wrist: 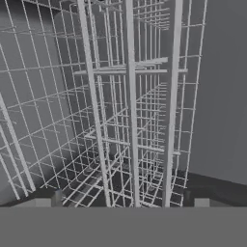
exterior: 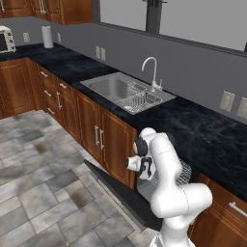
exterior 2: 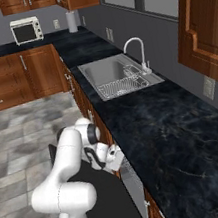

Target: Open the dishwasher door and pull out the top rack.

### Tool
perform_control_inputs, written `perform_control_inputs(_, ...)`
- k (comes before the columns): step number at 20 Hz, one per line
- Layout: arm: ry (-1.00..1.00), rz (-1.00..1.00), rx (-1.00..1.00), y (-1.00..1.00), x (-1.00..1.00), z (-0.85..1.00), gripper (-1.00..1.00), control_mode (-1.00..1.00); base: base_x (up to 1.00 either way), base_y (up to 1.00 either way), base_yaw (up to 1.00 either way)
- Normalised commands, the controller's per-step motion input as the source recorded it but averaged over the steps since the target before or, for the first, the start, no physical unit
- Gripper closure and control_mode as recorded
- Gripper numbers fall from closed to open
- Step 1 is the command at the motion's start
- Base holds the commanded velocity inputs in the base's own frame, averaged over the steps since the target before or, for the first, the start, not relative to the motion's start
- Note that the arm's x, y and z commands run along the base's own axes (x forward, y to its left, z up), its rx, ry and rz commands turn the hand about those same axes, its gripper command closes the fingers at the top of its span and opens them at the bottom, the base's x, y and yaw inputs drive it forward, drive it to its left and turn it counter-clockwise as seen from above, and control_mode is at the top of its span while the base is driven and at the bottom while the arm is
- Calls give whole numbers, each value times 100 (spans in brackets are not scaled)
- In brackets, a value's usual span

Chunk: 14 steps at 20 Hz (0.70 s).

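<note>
the dishwasher door [exterior: 120, 195] hung down open below the counter [exterior: 193, 130], its free edge out over the floor [exterior: 34, 193]. the top rack [exterior: 182, 172] sat inside the opening under the counter edge, behind the arm [exterior: 164, 183]. the gripper [wrist: 125, 205] was just before the rack wires. the sink [exterior: 113, 88] was set in the counter, farther along from the dishwasher, with the faucet [exterior: 153, 72] behind it and a dish rack [exterior: 137, 100] in its nearer side. cabinet doors [exterior: 103, 137] stood between the sink and the dishwasher. a microwave [exterior 2: 26, 30] stood on the far counter.

No readable text anywhere
</note>
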Motion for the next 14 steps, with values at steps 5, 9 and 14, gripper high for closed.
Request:
perform_control_inputs(5,3,0,-2,-9,26,-28,-100,-100,0,0,0)
perform_control_inputs(9,0,0,-6,-7,11,-11,-100,-100,0,0,0)
perform_control_inputs(14,0,0,-7,-12,8,-6,-100,-100,0,0,0)
